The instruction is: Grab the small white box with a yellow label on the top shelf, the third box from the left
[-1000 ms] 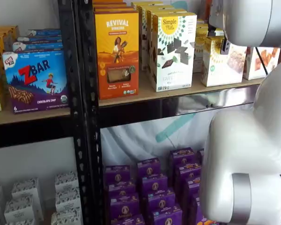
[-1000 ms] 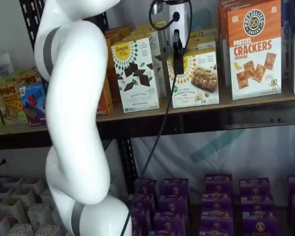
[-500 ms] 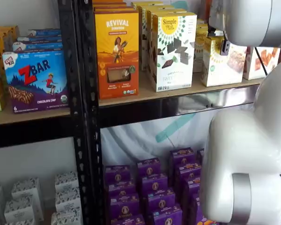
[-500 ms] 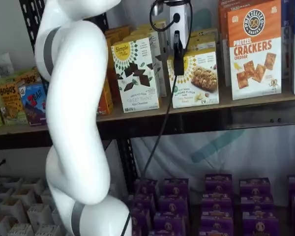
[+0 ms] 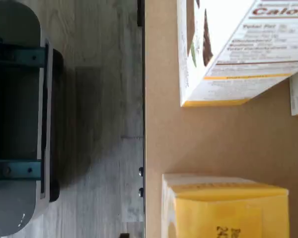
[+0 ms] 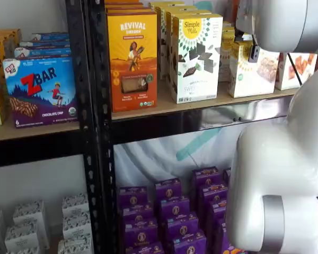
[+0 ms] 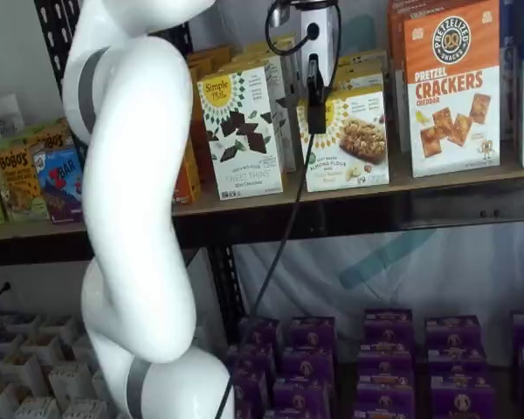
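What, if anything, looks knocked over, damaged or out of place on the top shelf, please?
Nothing stands out. The small white box stands upright on the top shelf beside the taller chocolate-thins carton, with the end effector in front of it.

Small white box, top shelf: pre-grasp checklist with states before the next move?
1. Target identified: ok. The small white box stands upright on the top shelf.
2. Neighbours apart from it: ok. Gaps show to the Simple Mills carton and the pretzel crackers carton.
3. Gripper lined up: ok. Its black fingers hang before the box's upper left part.
4. Fingers open: cannot tell.
5. Box gripped: not ok, fingers are not closed on it.
6. Cable clear of box: cannot tell.
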You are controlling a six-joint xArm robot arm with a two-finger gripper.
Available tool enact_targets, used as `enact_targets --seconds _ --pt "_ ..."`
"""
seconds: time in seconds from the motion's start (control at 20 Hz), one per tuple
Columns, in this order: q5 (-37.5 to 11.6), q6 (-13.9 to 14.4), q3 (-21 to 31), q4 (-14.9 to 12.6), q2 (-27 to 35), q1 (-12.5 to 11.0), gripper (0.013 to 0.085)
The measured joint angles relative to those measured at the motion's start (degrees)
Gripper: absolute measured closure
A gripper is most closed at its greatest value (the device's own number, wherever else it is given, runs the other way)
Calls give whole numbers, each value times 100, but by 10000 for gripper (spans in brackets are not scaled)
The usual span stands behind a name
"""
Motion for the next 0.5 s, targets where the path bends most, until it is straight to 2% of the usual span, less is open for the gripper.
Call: enact_targets --seconds 0.05,0.2,0.25,0.5 --pt "15 0 -12 8 8 -4 210" --pt "40 -9 -49 42 25 -21 250" --pt "49 -13 -66 53 32 -29 290" --pt "80 -15 -104 21 37 -27 290"
